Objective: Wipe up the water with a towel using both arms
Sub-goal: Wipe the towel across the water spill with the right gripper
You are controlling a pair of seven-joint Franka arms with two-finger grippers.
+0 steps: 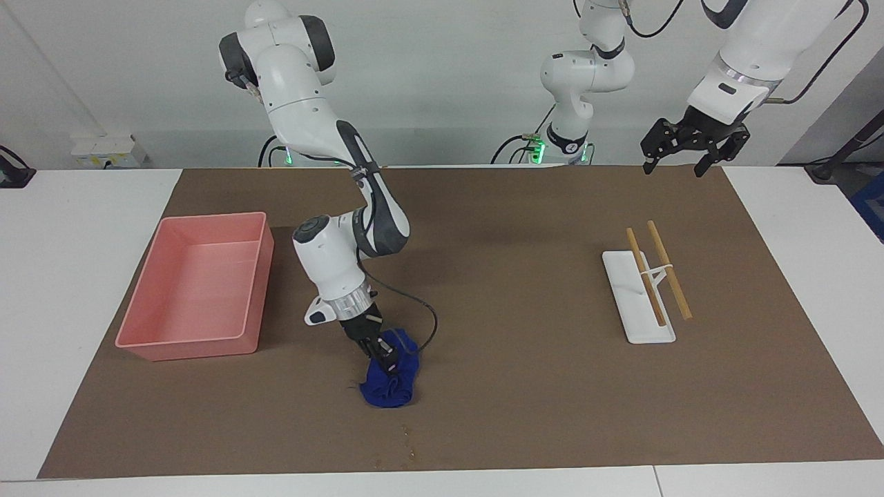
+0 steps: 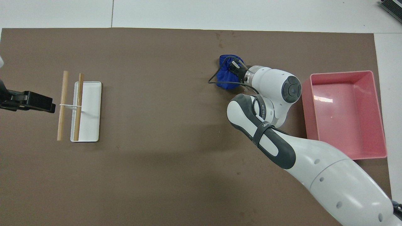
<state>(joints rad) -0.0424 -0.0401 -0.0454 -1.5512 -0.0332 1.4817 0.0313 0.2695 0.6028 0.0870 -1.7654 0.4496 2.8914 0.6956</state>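
Observation:
The deep-blue towel (image 1: 391, 384) lies bunched on the brown mat, farther from the robots than the pink tray and beside its corner; it also shows in the overhead view (image 2: 226, 77). My right gripper (image 1: 382, 355) is tilted down into the towel and shut on its upper folds, pressing it to the mat; the overhead view shows the gripper (image 2: 234, 67) too. My left gripper (image 1: 690, 146) is open and empty, and waits raised over the mat's edge at the left arm's end (image 2: 31, 102). I cannot make out a damp blotch of water; only small dark specks (image 1: 409, 452) show.
A pink tray (image 1: 207, 218) stands at the right arm's end of the mat (image 2: 342, 74). A white rack (image 1: 632, 324) (image 2: 91, 125) with two wooden sticks (image 1: 668, 269) across it lies toward the left arm's end.

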